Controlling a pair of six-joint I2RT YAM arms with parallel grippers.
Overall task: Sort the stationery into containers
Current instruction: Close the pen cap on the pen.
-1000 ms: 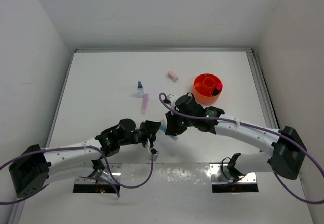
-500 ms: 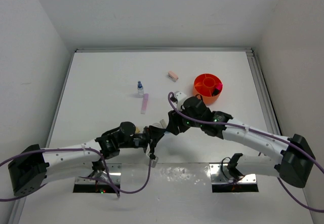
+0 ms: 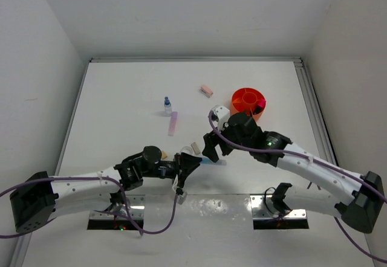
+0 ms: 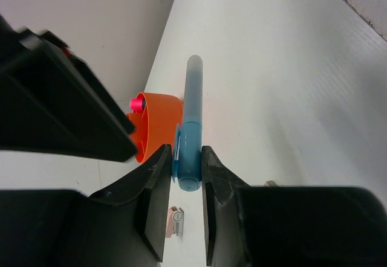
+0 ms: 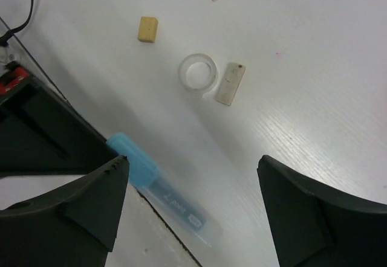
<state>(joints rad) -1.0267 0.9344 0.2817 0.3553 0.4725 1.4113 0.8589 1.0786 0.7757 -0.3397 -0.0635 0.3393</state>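
Note:
My left gripper [image 4: 183, 164] is shut on the capped end of a light blue tube [image 4: 192, 116], which hangs well above the table [image 3: 121, 98]. In the top view this left gripper [image 3: 192, 160] sits centre front with the tube [image 3: 213, 162] sticking out to the right. My right gripper [image 3: 213, 148] hovers open just above the tube [image 5: 166, 197] without touching it; in its wrist view the right gripper [image 5: 193, 161] has wide-spread jaws. The orange tub [image 3: 248, 102] stands at the back right with a pink marker [image 4: 137, 102] inside.
A tape ring [image 5: 198, 73], a beige eraser [image 5: 230, 84] and a tan eraser [image 5: 147, 28] lie close under the grippers. Farther back are a pale pink stick [image 3: 173, 123], a blue-capped bottle [image 3: 167, 104] and a pink eraser [image 3: 207, 90]. Walls enclose the table.
My right gripper has opened off the light blue tube and pulled back to the right. My left gripper has kept the tube and shifted slightly right.

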